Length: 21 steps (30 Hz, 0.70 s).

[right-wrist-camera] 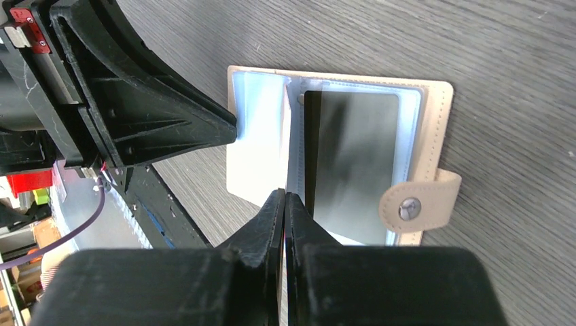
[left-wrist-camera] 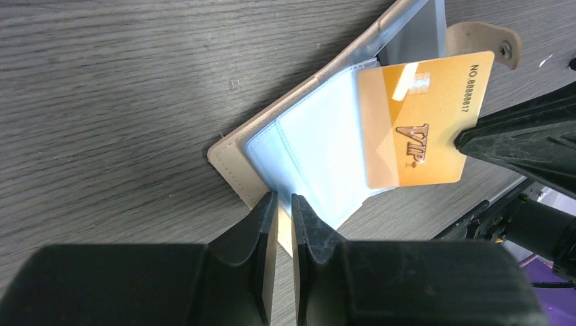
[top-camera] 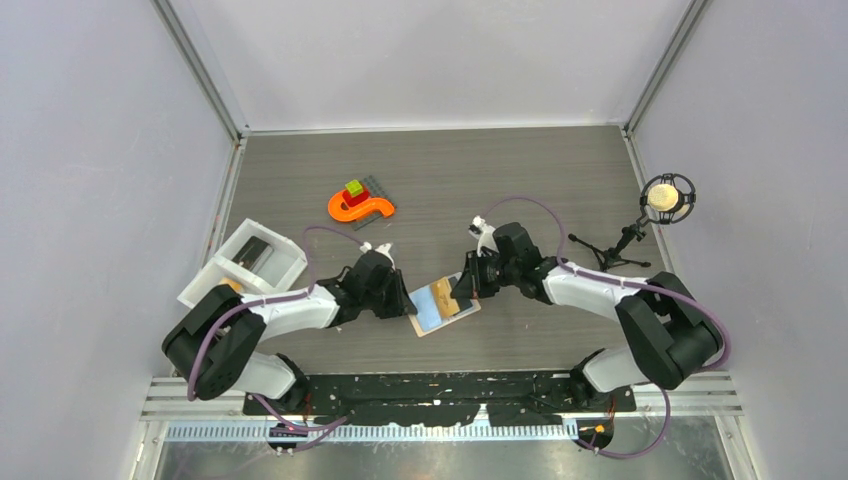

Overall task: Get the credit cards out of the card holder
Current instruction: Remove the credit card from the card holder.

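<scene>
The card holder (top-camera: 432,322) lies open on the table between my two grippers, its pale blue inner faces (left-wrist-camera: 319,142) turned up. My left gripper (left-wrist-camera: 284,200) is shut on its beige near edge (left-wrist-camera: 231,159). An orange-yellow credit card (left-wrist-camera: 421,122) marked VIP sticks out of a pocket, tilted up. My right gripper (right-wrist-camera: 285,197) is shut on that card's outer edge, so the right wrist view shows the card only edge-on. A dark grey credit card (right-wrist-camera: 356,163) sits in the pocket beside the snap tab (right-wrist-camera: 418,204). In the top view the left gripper (top-camera: 408,300) and the right gripper (top-camera: 462,288) flank the holder.
A white two-compartment tray (top-camera: 245,262) stands at the left edge with a dark item in it. An orange S-shaped toy (top-camera: 360,207) with red and green blocks lies further back. A round microphone on a small stand (top-camera: 668,197) is at the right.
</scene>
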Tool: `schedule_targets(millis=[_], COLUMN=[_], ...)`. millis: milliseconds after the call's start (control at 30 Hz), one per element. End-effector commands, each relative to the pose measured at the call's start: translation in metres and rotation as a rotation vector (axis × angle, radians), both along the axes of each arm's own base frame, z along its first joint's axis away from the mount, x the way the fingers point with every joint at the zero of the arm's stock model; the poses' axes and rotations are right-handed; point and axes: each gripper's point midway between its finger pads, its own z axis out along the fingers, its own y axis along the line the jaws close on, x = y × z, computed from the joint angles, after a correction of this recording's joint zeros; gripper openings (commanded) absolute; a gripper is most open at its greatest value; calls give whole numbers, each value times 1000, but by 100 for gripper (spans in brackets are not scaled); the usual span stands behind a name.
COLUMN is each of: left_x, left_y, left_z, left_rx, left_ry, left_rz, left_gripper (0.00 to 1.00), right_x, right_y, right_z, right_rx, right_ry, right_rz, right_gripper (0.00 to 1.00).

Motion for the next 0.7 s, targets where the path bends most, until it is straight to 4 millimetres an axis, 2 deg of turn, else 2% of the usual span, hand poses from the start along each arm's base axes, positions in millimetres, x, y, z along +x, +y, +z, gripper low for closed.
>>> schedule_targets(millis=[0, 100, 233, 333, 500, 667], left_x=[-3, -4, -4, -4, -4, -6], left_y=[9, 2, -19, -27, -30, -27], left_z=[-6, 6, 40, 68, 117, 164], left_rx=[68, 30, -63, -112, -160, -189], left_ry=[-2, -22, -66, -109, -213, -333], left_rz=[-18, -46, -126, -168, -218, -271], left_gripper=[16, 19, 27, 35, 43, 45], right_x=[5, 3, 0, -2, -16, -34], right_y=[-4, -9, -15, -19, -18, -12], right_z=[20, 24, 39, 57, 83, 103], right_rx=[18, 6, -5, -4, 23, 108], right_ry=[-66, -72, -123, -181, -202, -216], right_rz=[10, 15, 34, 56, 129, 215], right_gripper=[5, 5, 5, 5, 5, 5])
